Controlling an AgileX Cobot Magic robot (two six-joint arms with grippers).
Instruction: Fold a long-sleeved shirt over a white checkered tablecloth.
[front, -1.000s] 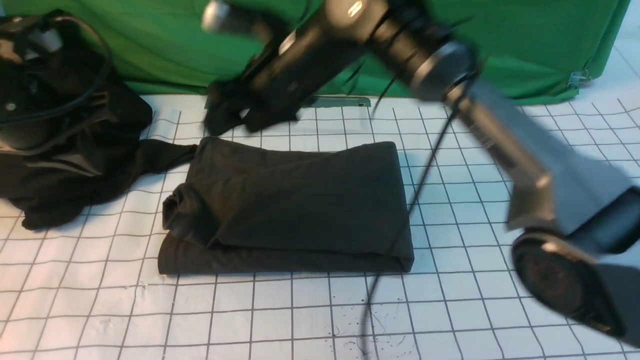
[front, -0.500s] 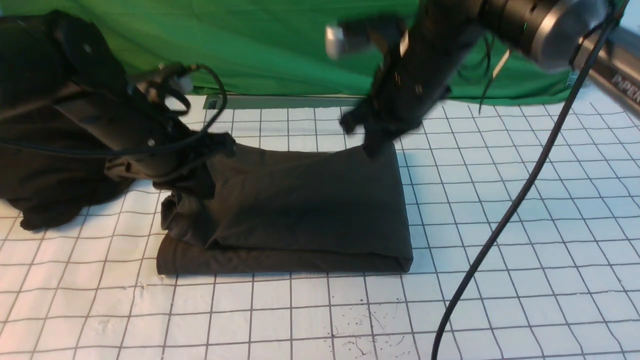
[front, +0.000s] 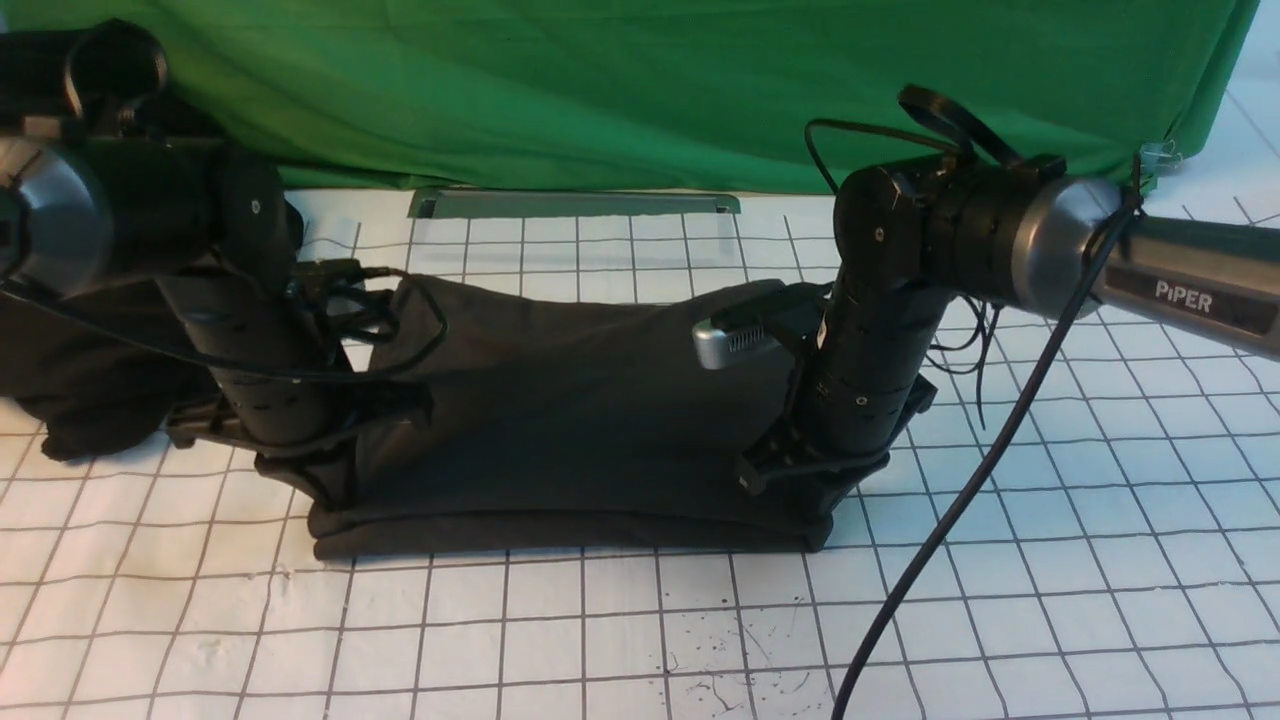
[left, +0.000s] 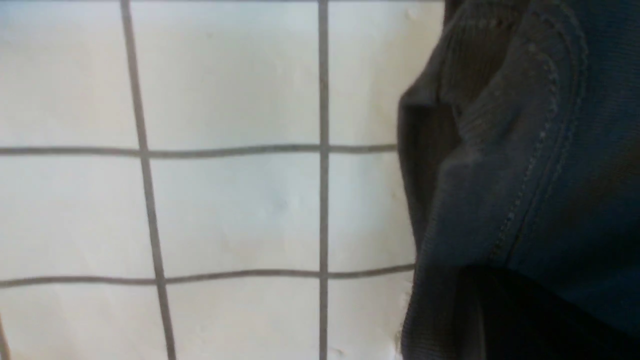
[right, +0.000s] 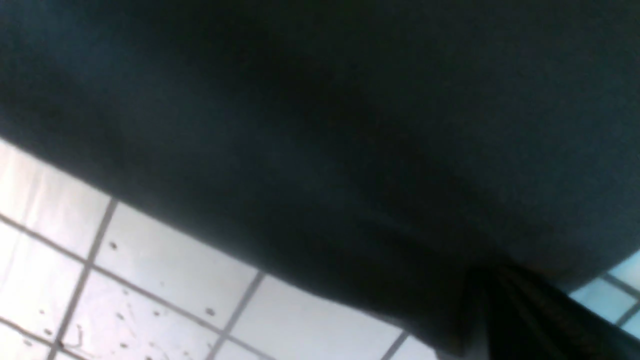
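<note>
Looking from the front, we see the long-sleeved shirt (front: 580, 400) lying as a dark folded block in the middle of the white checkered tablecloth (front: 600, 620). The left gripper (front: 325, 480) is down at the shirt's 8 o'clock corner and the right gripper (front: 800, 490) at its 4 o'clock corner, both sunk in the fabric. Their fingers are shut. The left wrist view shows a stitched hem of the shirt (left: 525, 150) over the grid (left: 225, 210). In the right wrist view the shirt (right: 320, 125) fills most of the picture above speckled squares (right: 150, 280). A blacker heap of cloth (front: 70, 400) sits at 9 o'clock and a green cloth (front: 600, 90) hangs at 12 o'clock.
</note>
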